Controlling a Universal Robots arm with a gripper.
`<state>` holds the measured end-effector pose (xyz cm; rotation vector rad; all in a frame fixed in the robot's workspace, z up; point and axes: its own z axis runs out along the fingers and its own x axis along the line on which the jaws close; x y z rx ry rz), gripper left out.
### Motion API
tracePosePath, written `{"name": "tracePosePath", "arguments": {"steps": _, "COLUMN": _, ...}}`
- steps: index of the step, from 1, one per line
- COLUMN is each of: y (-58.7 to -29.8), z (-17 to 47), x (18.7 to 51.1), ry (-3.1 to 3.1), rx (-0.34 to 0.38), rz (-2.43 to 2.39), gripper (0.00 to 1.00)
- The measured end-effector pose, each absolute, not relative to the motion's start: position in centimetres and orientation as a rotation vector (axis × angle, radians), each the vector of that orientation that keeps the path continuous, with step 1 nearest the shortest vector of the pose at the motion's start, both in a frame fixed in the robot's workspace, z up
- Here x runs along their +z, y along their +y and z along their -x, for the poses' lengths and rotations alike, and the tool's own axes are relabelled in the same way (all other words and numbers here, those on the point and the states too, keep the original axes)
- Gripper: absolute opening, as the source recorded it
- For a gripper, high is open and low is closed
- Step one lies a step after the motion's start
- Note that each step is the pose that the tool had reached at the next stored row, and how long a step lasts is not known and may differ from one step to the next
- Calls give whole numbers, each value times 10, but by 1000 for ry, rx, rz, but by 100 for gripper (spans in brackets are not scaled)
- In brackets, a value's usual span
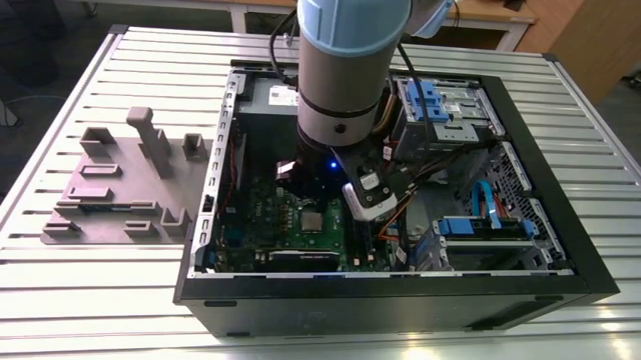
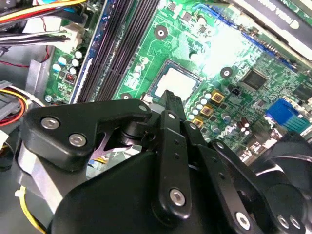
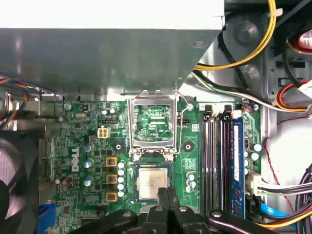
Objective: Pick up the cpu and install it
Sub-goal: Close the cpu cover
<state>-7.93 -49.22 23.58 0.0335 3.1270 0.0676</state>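
Pincer (image 3: pixel 165 193) shut in the first wrist view, fingertips pressed together with nothing between them. cpu (image 3: pixel 152 181) lies flat in its socket (image 3: pixel 134 180), just ahead of and below the tips; contact cannot be told. Retention frame (image 3: pixel 152 122) stands open farther beyond the tips. Judgement: chip is light, stiff and thin. Its smooth metal top is likely slippery, its underside and the socket contacts fragile. Best held by two opposite edges, kept level, with a gentle squeeze.

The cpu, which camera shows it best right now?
The first wrist view: the cpu faces the camera squarely, sitting in its socket beside the opened frame. The second wrist view shows it slanted, glare-washed, with the gripper crossing its near edge. The exterior view shows a tiny square inside the case.
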Motion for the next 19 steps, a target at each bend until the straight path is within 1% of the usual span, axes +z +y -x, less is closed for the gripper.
{"name": "tracePosePath", "arguments": {"steps": 19, "y": -492, "z": 79, "x": 235, "ry": 3100, "rx": 70, "rz": 459, "gripper": 11}}
